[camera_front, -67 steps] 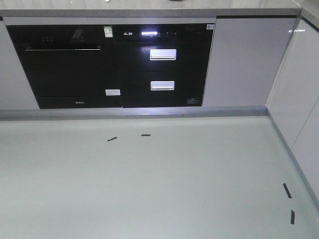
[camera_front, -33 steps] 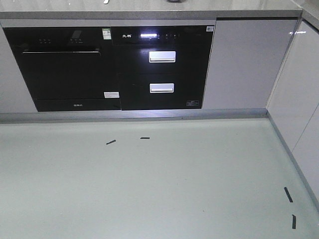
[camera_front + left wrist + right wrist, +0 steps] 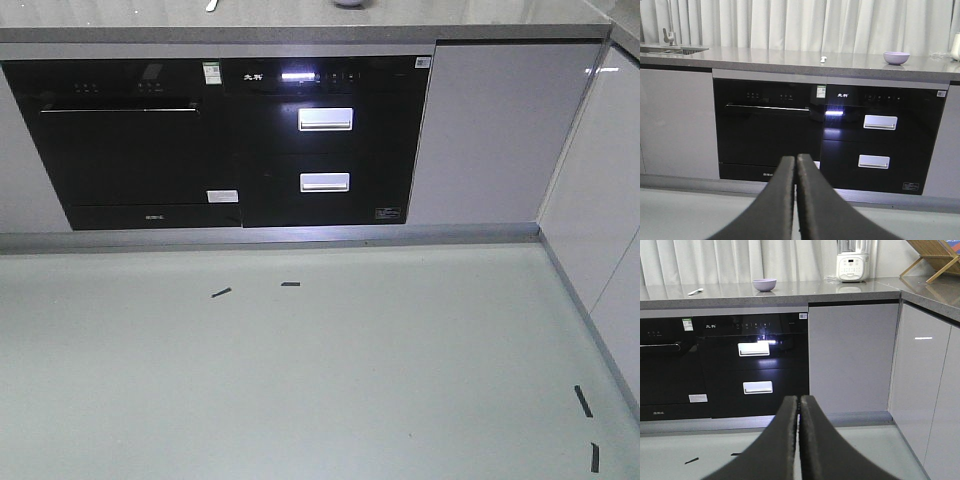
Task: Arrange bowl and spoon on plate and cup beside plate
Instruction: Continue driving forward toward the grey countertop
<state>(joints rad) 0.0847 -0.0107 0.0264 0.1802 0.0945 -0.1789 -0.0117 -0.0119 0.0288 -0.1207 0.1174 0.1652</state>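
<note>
Bowl point(image 3: 896, 58) sits upright on the countertop point(image 3: 765, 56). Spoon point(image 3: 823, 59) lies flat on the countertop too, well apart from the bowl, to its left in both wrist views. Left gripper point(image 3: 796, 164): fingers pressed together, nothing held, well short of the countertop. Right gripper point(image 3: 799, 404): also closed and empty, above countertop level, far from both items.
</note>
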